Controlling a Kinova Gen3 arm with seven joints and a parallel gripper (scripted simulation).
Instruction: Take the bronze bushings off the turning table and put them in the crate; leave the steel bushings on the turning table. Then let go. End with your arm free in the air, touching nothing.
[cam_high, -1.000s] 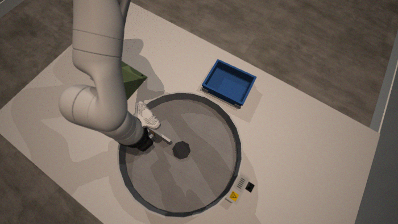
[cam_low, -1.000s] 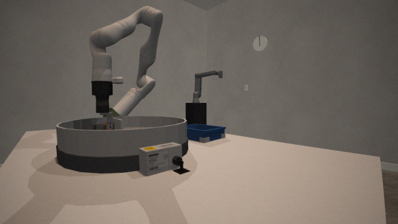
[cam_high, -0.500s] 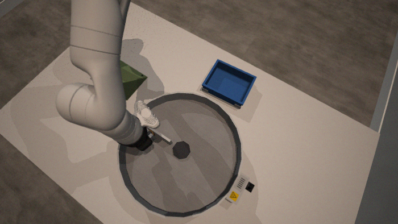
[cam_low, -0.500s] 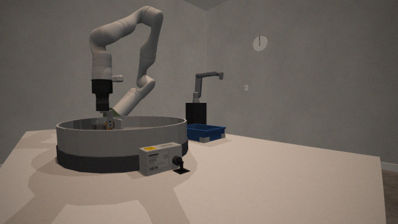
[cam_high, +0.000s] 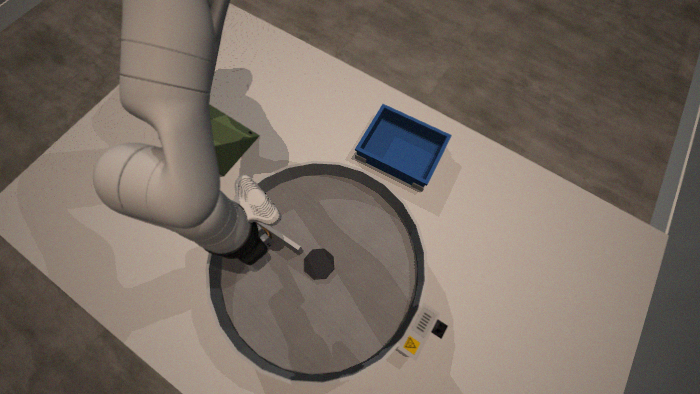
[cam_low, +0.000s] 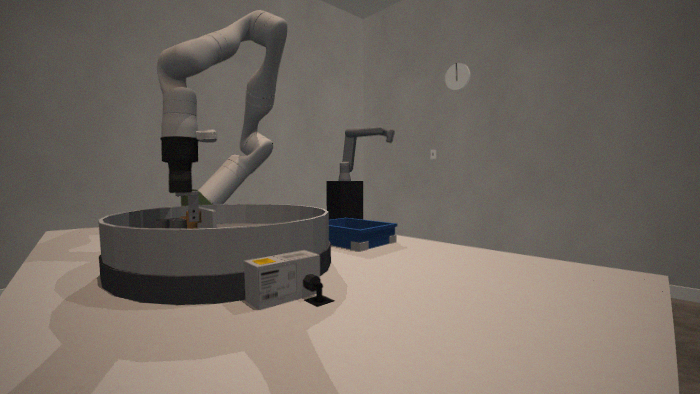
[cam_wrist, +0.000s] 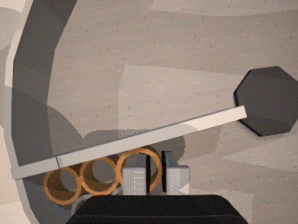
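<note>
The tool (cam_high: 264, 237) (cam_low: 193, 216) (cam_wrist: 155, 164) is clamped on the wall of the rightmost bronze bushing (cam_wrist: 134, 151), one finger inside the ring, one outside. Two more bronze bushings (cam_wrist: 83, 176) sit left of it, round, thin-walled and coppery, beside a straight, smooth pale bar (cam_high: 285, 238) (cam_wrist: 150, 142).

From where I stand, the wall of the turning table (cam_high: 418, 250) (cam_low: 175, 250) (cam_wrist: 34, 75) hides the lower end of the gripper (cam_high: 266, 238) (cam_low: 193, 218) (cam_wrist: 155, 173). Seen from the wrist, one finger covers part of the bronze bushing (cam_high: 267, 231) (cam_wrist: 130, 157) at the hand. Grey curved edges (cam_wrist: 80, 202) beside the hand mostly vanish under its black body; I can't tell what they are. Beyond the hand, the wrist picture cuts off the dark hub (cam_high: 319, 264) (cam_wrist: 267, 101), and from above, the arm partly hides a green block (cam_high: 232, 137) (cam_low: 187, 201).
</note>
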